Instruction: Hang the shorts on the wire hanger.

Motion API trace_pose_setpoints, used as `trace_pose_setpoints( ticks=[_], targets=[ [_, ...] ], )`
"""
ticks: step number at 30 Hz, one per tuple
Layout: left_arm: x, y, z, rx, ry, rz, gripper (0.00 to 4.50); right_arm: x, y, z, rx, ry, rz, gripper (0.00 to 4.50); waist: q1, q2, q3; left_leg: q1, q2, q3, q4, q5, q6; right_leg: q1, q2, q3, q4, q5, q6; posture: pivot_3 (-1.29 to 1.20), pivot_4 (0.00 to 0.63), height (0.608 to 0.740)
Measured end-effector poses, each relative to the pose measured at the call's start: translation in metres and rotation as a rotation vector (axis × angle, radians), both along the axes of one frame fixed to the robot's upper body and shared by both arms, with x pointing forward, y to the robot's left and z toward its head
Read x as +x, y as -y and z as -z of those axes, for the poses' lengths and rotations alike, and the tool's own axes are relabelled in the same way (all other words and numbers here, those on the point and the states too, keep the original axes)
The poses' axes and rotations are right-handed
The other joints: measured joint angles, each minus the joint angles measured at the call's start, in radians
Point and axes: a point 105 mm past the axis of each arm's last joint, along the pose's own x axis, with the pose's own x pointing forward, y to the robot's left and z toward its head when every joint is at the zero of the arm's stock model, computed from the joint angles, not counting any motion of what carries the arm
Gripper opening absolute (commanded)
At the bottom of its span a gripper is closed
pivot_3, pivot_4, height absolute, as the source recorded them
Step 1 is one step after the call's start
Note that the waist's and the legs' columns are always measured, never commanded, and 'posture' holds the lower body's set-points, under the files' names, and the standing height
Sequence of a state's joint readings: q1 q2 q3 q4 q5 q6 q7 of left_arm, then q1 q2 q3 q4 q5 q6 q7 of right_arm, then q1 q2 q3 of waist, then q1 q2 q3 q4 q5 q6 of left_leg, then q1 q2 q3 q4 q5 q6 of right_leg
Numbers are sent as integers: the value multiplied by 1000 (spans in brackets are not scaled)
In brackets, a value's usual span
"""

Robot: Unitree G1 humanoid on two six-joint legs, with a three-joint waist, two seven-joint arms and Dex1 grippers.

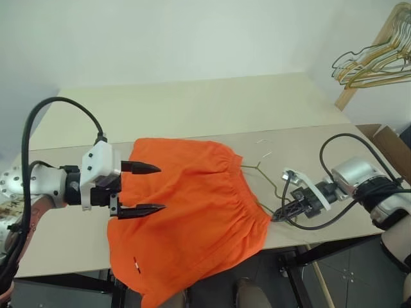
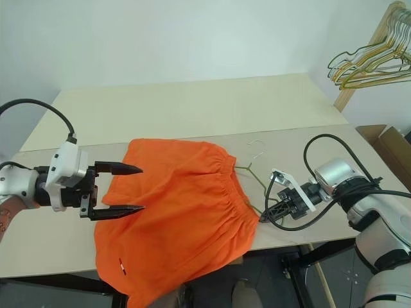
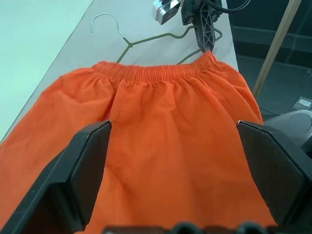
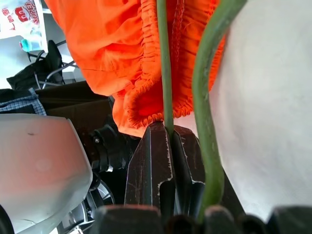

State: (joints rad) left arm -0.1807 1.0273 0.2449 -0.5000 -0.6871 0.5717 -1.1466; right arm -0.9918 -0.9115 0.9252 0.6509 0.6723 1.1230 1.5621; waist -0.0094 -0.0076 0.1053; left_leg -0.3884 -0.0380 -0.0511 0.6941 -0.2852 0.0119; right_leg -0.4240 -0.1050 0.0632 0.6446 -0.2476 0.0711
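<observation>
Shorts (image 1: 186, 212) lie under spread left fingers (image 1: 142, 169); right fingers (image 4: 152, 168) pinch wire hanger (image 1: 264, 174).

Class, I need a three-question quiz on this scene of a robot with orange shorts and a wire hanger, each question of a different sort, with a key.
1. True or false: the left gripper has its jaws shut on the shorts.
2. What does the right gripper clamp: A the wire hanger, B the waistband, C nothing?
3. Fill in: the shorts lie on the ____.

Key: 1 false, its jaws stand open over the cloth; 2 A; 3 table.
</observation>
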Motion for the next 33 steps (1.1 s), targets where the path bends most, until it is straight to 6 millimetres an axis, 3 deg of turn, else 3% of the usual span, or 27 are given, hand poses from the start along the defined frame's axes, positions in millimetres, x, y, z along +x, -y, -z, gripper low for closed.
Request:
trace_pose_setpoints(
  ticks=[10,17,24,33],
  targets=[
    [-4,1,1,6,1,6,4464,31,-8,-14,139,47,196,0,-4,-1,-1,1,0,0,0,1,-2,0,0,0,2,0,0,48,50,740],
    [-1,0,-3,9,17,8,4464,21,-32,-27,217,153,47,0,-5,-1,-4,1,0,0,0,1,-2,0,0,0,2,0,0,10,43,740],
    [10,-1,-10,15,43,24,4464,9,-42,-32,143,318,-141,0,-9,-2,-5,1,0,0,0,1,-2,1,1,0,2,0,0,-16,44,740],
    [14,-3,-10,35,45,35,4464,10,-26,5,-83,249,-183,0,-32,-4,-8,1,0,0,1,2,-2,1,1,0,3,0,0,8,42,740]
  ],
)
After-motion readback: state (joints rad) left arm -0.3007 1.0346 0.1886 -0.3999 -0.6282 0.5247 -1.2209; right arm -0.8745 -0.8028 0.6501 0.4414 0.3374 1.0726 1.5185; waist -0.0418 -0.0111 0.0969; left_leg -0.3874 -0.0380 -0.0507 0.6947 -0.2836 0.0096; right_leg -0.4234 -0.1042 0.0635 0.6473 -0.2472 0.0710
